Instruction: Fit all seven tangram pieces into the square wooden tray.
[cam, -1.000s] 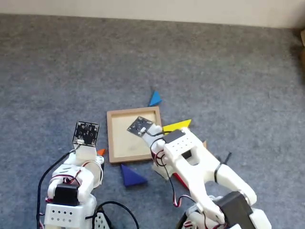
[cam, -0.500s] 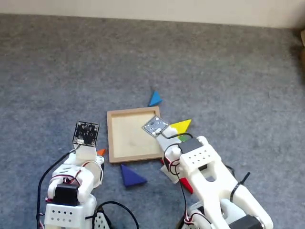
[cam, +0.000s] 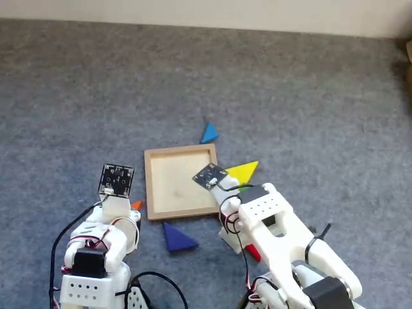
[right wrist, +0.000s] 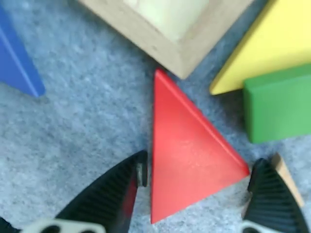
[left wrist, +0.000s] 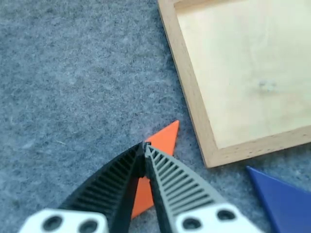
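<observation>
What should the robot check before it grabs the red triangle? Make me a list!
1. Right pincer open: ok.
2. Red triangle lies between its fingers: ok.
3. Triangle's tip free of the tray corner: cannot tell, very close.
4. Green piece apart from the triangle: ok, narrow gap.
5. Room in tray: ok, bare wood showing.
6. Left pincer out of the way: ok, shut above the orange triangle, across the tray.
</observation>
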